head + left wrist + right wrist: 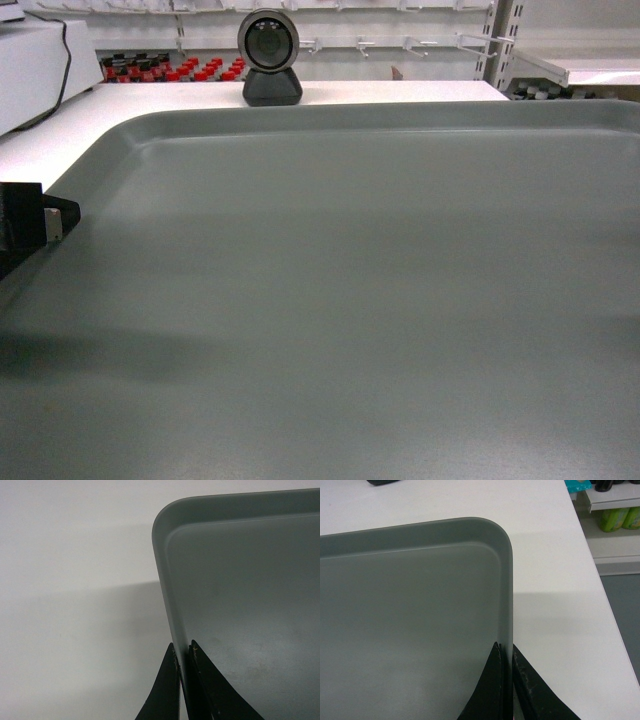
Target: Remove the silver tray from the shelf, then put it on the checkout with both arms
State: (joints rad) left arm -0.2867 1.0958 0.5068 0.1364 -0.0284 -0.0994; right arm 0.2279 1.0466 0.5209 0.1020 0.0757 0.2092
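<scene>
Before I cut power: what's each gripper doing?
Left gripper: shut on the silver tray's left rim.
Right gripper: shut on its right rim.

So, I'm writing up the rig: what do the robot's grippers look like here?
Each wrist view shows two thin, flat, matte black fingers tapering to points: left gripper, right gripper. The right fingers look scuffed with pale specks. The head view shows only a black block with a small silver part.
</scene>
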